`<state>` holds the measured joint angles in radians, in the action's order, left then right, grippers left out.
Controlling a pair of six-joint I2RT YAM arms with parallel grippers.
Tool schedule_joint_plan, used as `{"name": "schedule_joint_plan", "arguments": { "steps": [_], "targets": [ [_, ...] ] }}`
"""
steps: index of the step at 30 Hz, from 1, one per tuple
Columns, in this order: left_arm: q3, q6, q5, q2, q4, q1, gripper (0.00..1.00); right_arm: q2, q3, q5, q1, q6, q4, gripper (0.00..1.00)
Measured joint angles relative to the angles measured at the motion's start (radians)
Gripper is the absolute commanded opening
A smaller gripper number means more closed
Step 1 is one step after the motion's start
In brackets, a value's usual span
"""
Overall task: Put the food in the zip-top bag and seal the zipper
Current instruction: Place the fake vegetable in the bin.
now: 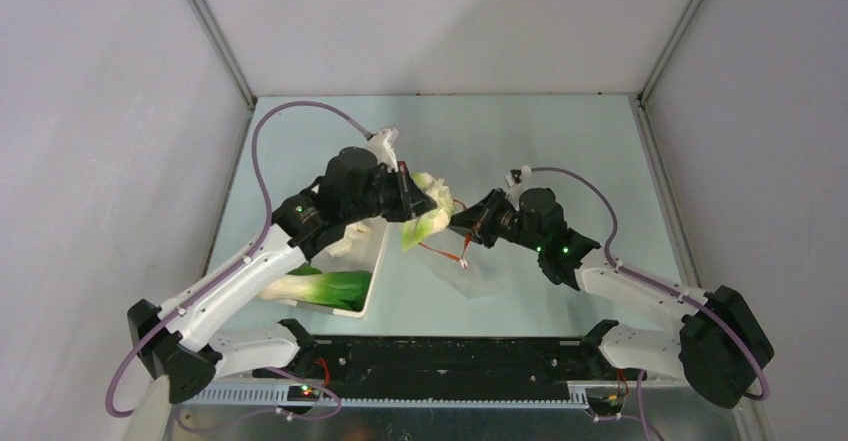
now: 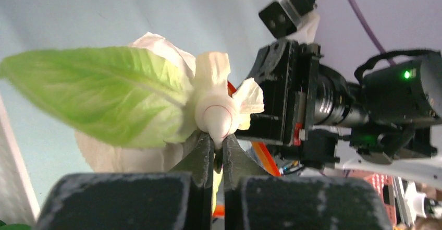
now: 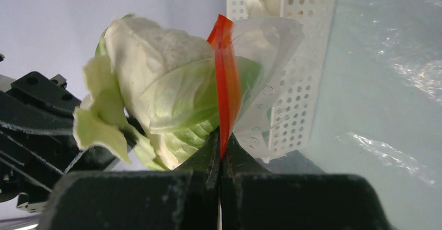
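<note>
The left gripper (image 2: 218, 145) is clenched almost fully, its two dark fingers pinching the white stalk end of a bok choy (image 2: 215, 116). The stalk butt sticks up just above the fingertips, and a broad green leaf spreads away to the left in the left wrist view. From above, this gripper holds the vegetable in the air over the middle of the table (image 1: 560, 151), just beside the right gripper (image 1: 466, 223).

The right gripper is closed tight on the zipper (image 3: 227, 84). The thin red-orange strip rises straight out from between the pressed-together jaws (no gap shows between them). The zip-top bag (image 3: 271, 47) hangs off that strip as clear, crinkled film. In the overhead view, it trails down from the gripper toward the table surface.

In the right wrist view, the bok choy sits right against the strip on its left side. Some pale green also shows through the clear film on the right side of the strip. Whether the leaf is inside the bag's mouth or only behind the plastic cannot be told.

The white perforated basket (image 1: 374, 279) lies under the left arm. A second bok choy (image 1: 335, 286) lies inside it, green leaves toward the right side.
</note>
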<state>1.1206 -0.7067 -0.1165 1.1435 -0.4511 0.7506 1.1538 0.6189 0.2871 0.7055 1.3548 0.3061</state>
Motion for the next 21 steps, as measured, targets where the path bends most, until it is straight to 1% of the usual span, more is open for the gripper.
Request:
{"name": "schedule_joint_plan", "arguments": {
  "steps": [5, 12, 15, 21],
  "targets": [
    [-0.047, 0.019, -0.137, -0.01, 0.003, 0.009, 0.0, -0.029, 0.0, -0.06, 0.0, -0.06, -0.073, 0.0],
    [-0.096, 0.053, -0.277, -0.013, -0.109, 0.037, 0.0, -0.067, 0.001, -0.174, -0.002, -0.104, -0.072, 0.0],
    [-0.11, 0.056, -0.289, -0.01, -0.14, 0.042, 0.0, -0.07, 0.017, -0.164, 0.006, -0.114, -0.037, 0.0],
    [-0.108, 0.049, -0.298, 0.039, -0.113, 0.044, 0.0, -0.023, 0.084, -0.08, 0.055, -0.139, 0.018, 0.0]
  ]
}}
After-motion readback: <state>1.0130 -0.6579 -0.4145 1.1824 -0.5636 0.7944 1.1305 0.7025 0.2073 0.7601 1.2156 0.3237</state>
